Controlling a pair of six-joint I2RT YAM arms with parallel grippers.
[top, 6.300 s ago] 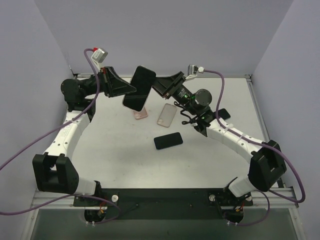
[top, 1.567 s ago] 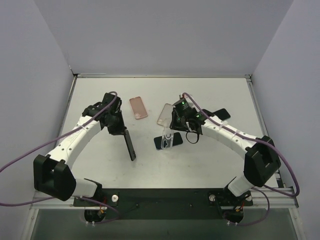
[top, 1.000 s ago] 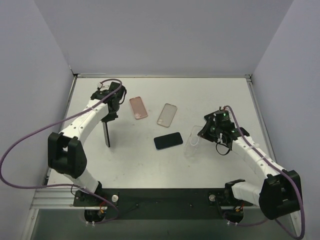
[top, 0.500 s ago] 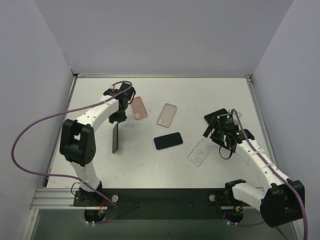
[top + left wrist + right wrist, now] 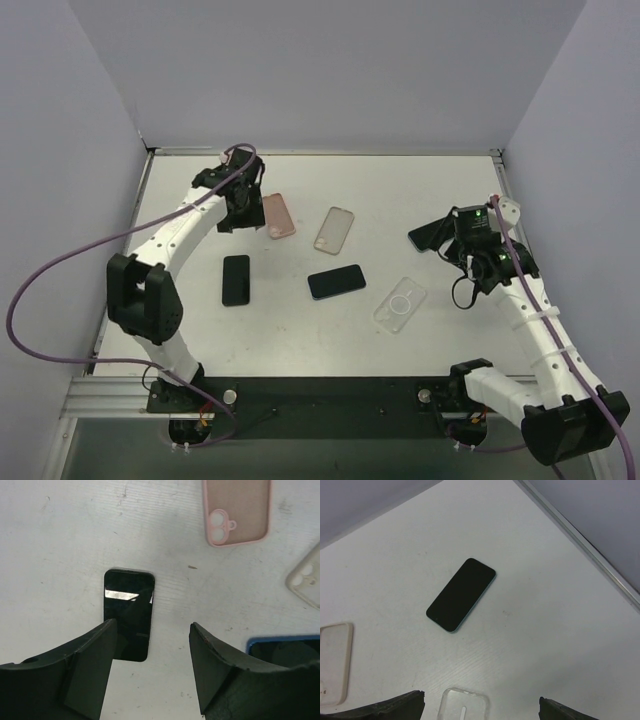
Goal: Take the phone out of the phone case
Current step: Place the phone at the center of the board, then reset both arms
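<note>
The black phone [image 5: 236,280] lay flat on the surface [image 5: 300,340], well apart from the clear case [image 5: 400,305]. The left gripper [image 5: 152,625] hung over the phone, spread wide and empty; the right gripper [image 5: 481,697], above the case, was likewise parted, holding nothing

Bright, even, diffuse light, soft faint shadows, sharp focus, white glare on phone [image 5: 131,611] screen

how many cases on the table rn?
3. Pink case back left; beige case just right of it; clear case nearer, right of centre. The arms could hide another.
</note>
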